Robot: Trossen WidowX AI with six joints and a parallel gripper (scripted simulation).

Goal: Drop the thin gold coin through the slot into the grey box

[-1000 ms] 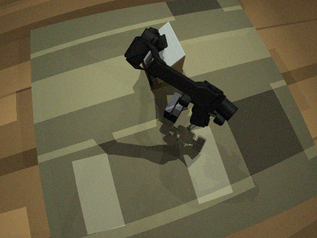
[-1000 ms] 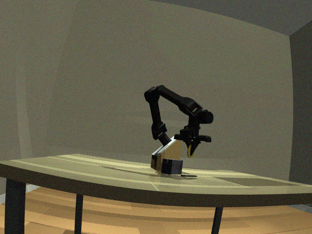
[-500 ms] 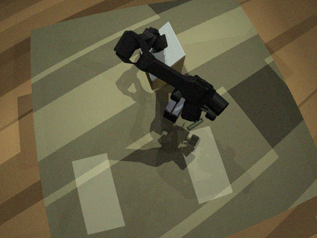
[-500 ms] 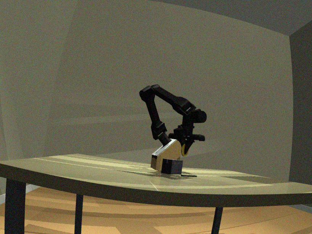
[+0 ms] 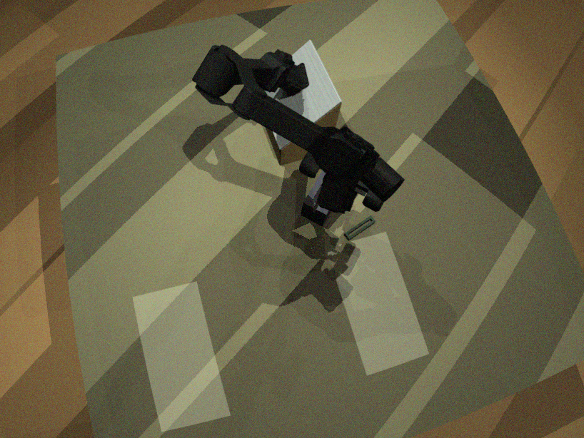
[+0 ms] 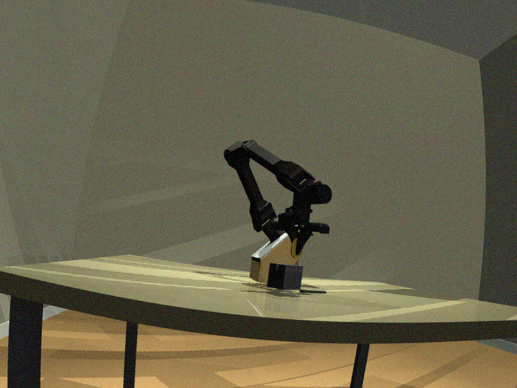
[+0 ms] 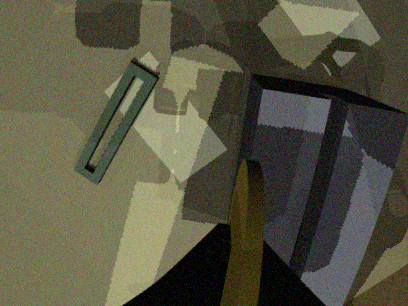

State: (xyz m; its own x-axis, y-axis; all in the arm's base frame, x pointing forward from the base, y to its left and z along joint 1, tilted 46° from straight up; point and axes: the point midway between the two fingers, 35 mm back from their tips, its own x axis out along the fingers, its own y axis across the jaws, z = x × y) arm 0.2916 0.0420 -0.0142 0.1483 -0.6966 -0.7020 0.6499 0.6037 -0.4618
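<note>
The end effector point(image 6: 299, 246) pinches the gold coin point(image 7: 244, 249) edge-on above the desk point(image 6: 167, 288), with the grey box point(image 7: 320, 183) at its 1 o'clock and the dark-green holder point(image 7: 115, 123) at 10 o'clock.

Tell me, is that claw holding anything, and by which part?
Yes. The gripper is shut on the gold coin, pinching its flat faces near the top; the lower part hangs free, edge-on, above the table near the grey box.

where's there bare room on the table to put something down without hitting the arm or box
Bare stretches lie toward the table's near edge, beyond the green holder. It is crowded around the grey box, the arm's base block and the jaws gripping the coin.
</note>
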